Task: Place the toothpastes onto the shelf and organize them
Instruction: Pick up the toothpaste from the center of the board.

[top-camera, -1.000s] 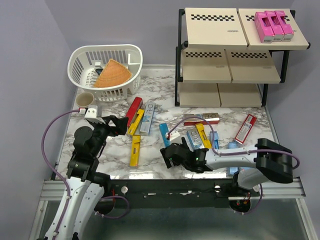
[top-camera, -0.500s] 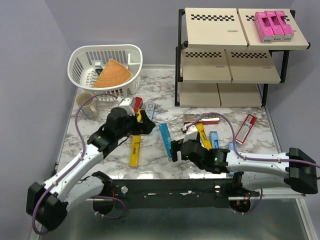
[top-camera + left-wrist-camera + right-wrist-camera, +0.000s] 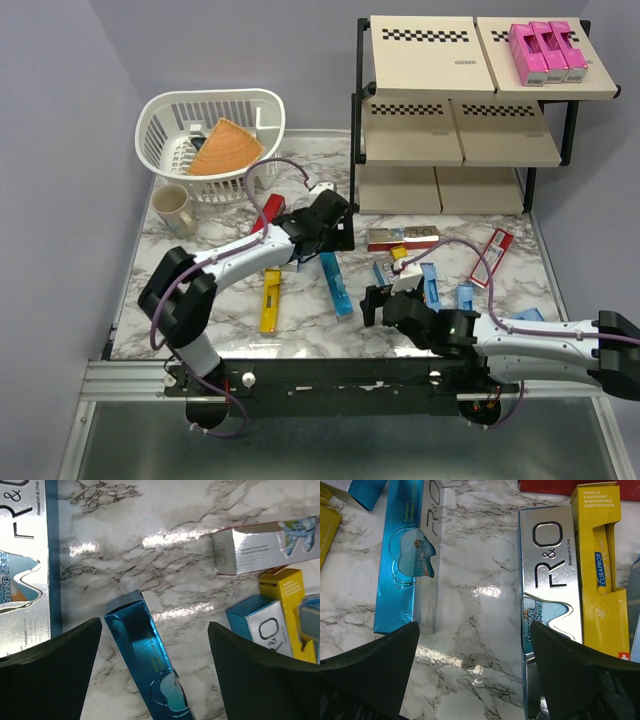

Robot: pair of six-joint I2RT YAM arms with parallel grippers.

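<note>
Toothpastes lie scattered over the marble table [image 3: 225,330]. Three pink ones [image 3: 548,52] stand on the top tier of the shelf [image 3: 455,95]. My left gripper [image 3: 337,242] is open above the far end of a shiny blue carton [image 3: 337,283]; in the left wrist view that carton [image 3: 145,655] lies between the spread fingers [image 3: 55,670], untouched. My right gripper [image 3: 376,301] is open low over bare marble. Its wrist view shows a silver carton [image 3: 550,580] by the right finger [image 3: 585,675], a blue-silver carton [image 3: 407,560] on the left and a yellow one [image 3: 600,575].
A white basket [image 3: 165,120] holding an orange cone stands at the back left, with a beige cup [image 3: 172,208] in front of it. A yellow carton [image 3: 270,300], a red carton [image 3: 492,257] and a red-silver carton [image 3: 403,238] lie on the table.
My left arm swung from the table's left side to the middle, over the blue carton. My right gripper shifted right, toward the silver and yellow cartons.
</note>
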